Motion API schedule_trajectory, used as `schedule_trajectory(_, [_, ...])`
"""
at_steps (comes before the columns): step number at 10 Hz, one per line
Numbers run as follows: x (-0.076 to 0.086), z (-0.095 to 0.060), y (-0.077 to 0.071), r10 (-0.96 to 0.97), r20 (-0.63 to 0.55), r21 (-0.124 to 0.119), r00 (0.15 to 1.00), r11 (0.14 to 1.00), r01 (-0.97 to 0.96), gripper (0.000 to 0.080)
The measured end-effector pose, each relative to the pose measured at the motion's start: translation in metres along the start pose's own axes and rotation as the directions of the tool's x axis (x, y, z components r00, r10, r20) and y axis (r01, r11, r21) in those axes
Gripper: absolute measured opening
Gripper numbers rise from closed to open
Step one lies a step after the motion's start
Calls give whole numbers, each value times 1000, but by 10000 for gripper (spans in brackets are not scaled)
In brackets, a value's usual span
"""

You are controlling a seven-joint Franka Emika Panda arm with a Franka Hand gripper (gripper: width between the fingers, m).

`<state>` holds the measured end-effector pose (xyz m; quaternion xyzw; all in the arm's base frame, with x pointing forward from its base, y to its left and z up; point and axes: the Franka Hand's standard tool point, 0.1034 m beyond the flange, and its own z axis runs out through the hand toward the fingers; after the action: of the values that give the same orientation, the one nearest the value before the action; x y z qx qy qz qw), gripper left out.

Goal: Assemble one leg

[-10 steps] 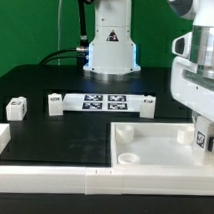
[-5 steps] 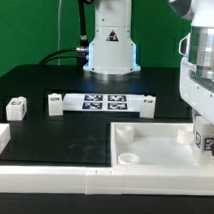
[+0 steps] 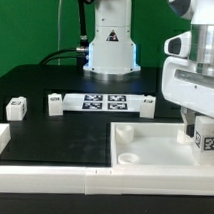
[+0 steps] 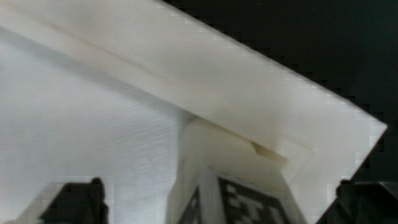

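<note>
A: Quick pass. Where's my hand (image 3: pixel 202 126)?

B: At the exterior view's right edge, low over the white panel (image 3: pixel 144 148), above its near corner on that side.

A: State?

B: Spread. In the wrist view I see both dark fingertips (image 4: pixel 71 205) well apart, one on each side of the leg (image 4: pixel 240 180), with gaps showing. Not pinching it, as far as I can tell.

A: And the leg itself?

B: The leg (image 3: pixel 204 138) stands upright in that corner of the panel, tag face toward the exterior camera, between my fingers. Its lower end is against the panel's inner surface; whether it is seated in a recess I cannot tell, the hand hides that.

A: Other parts near the panel?

B: Marker board (image 3: pixel 105 101) lies flat on the black table (image 3: pixel 64 134), beyond the panel, toward the arm's base (image 3: pixel 109 45). A small white block (image 3: pixel 55 103) sits just beside the board's end on the exterior view's left. Another small white tagged block (image 3: pixel 16 109) is further toward that side, well apart from the panel.

A: Anything on the panel?

B: Two round recesses show, near the corners on the exterior view's left. A white rail (image 3: pixel 43 177) runs along the table's near edge, touching the panel's front.

A: Wrist view clear?

B: Mostly panel wall and the leg, tag partly visible, blurred.
</note>
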<state>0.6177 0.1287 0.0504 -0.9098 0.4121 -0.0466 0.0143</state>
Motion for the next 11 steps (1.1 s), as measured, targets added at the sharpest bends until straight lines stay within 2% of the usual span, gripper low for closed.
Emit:
schedule_trajectory(3, [4,-1,3,-416,2,-2,909,909,416,649])
schedule_trajectory(5, [5,-2,0,-578,-3,-2,816,816,578,649])
schedule_trajectory(6, [7,-4,-2,-680,-9,-12,734,734,679,649])
schedule_trajectory(7, [8,-8,-6,-748,-13,-27,664,664,747,649])
schedule_trajectory(9, [11,-11,-9,-801,-16,-44,598,598,800,649])
schedule_trajectory(11, [10,-10,-8,-799,-14,-45,601,601,798,649])
